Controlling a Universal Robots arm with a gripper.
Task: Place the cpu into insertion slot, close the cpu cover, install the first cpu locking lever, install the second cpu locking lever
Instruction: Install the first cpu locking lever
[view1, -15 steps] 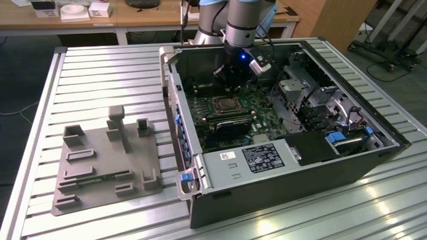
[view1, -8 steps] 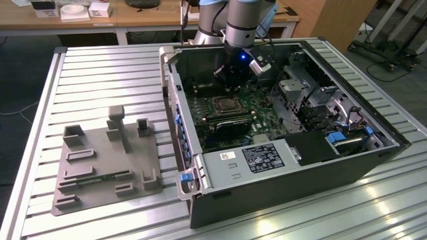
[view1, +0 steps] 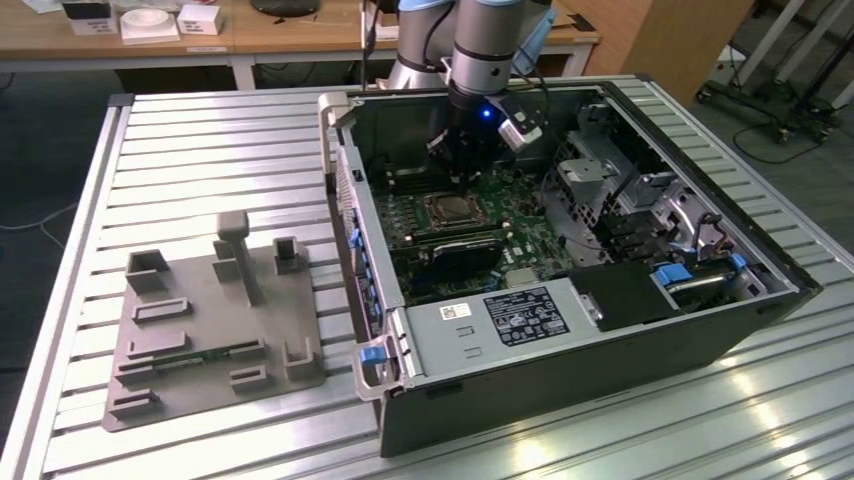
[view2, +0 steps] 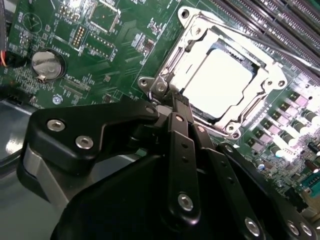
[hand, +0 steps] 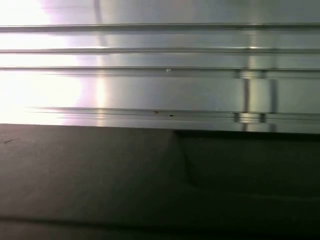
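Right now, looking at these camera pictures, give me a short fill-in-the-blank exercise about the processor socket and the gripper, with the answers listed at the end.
1. The cpu sits in the insertion slot with the cpu cover lying ____ over it.
2. The gripper is at a ____ of the cpu cover.
3. The socket sits on a circuit board coloured ____.
4. In the exterior view, the grey fixture plate lies on the slatted table, to the exterior view's ____ of the computer case.

Missing words: closed; corner; green; left
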